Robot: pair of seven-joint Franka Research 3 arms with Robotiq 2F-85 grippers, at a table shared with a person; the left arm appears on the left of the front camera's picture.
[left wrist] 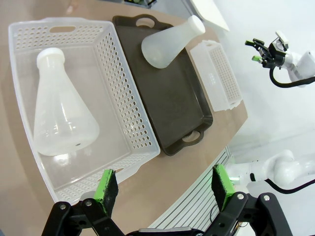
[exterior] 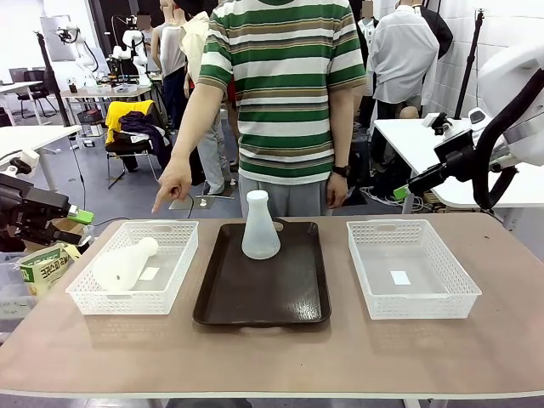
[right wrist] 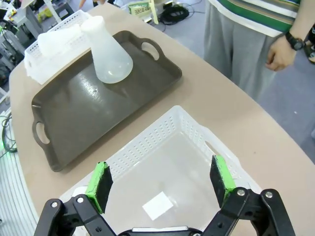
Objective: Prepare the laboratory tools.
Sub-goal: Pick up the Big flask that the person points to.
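The surface [exterior: 272, 357] has a brown tray [exterior: 263, 297] sitting between the left basket [exterior: 85, 299] and right basket [exterior: 416, 308]. Front view catches the person's hand [exterior: 174, 183] pointing down toward the left basket. One flask [left wrist: 61, 110] lies in there on its side, and the other flask [exterior: 259, 228] stands on the tray. In the wrist views, the left fingers [left wrist: 107, 189] and right fingers [right wrist: 100, 184] are spread wide and holding nothing.
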